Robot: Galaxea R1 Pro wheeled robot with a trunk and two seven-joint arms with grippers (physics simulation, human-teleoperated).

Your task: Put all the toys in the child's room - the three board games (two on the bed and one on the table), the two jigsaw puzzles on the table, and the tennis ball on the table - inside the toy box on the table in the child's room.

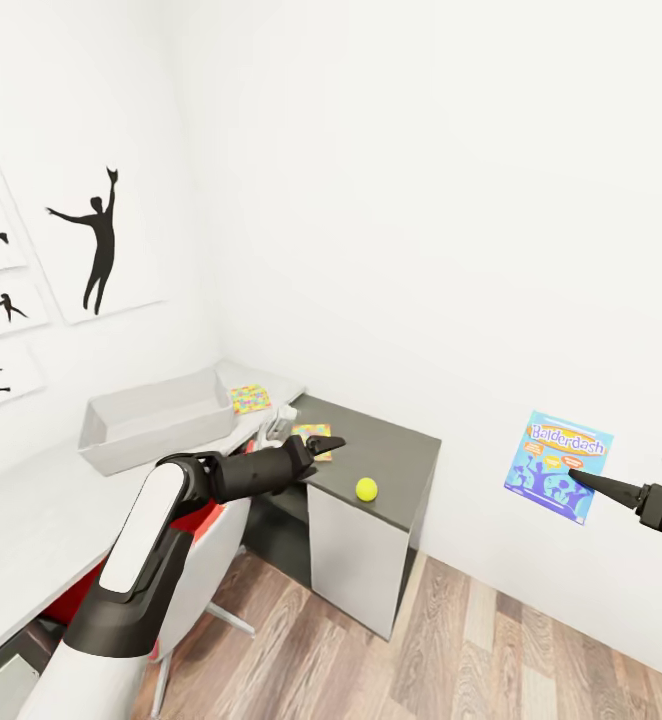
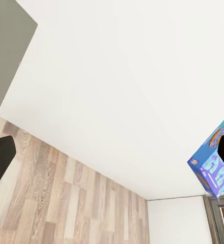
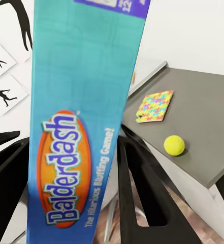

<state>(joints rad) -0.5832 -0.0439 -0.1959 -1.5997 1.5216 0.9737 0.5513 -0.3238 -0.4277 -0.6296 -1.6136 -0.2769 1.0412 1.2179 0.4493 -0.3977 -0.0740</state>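
Flat blue "Balderdash" game box (image 3: 81, 127) pinched in my right gripper (image 1: 583, 480); left gripper (image 1: 323, 444) state unclear. Keep it level, carry left to far pale grey bin (image 1: 156, 418).

Blue Balderdash box (image 1: 558, 466) with orange logo, yellow-green ball (image 1: 367, 489), multicoloured jigsaw (image 1: 250, 399), pale grey bin (image 1: 156, 418).
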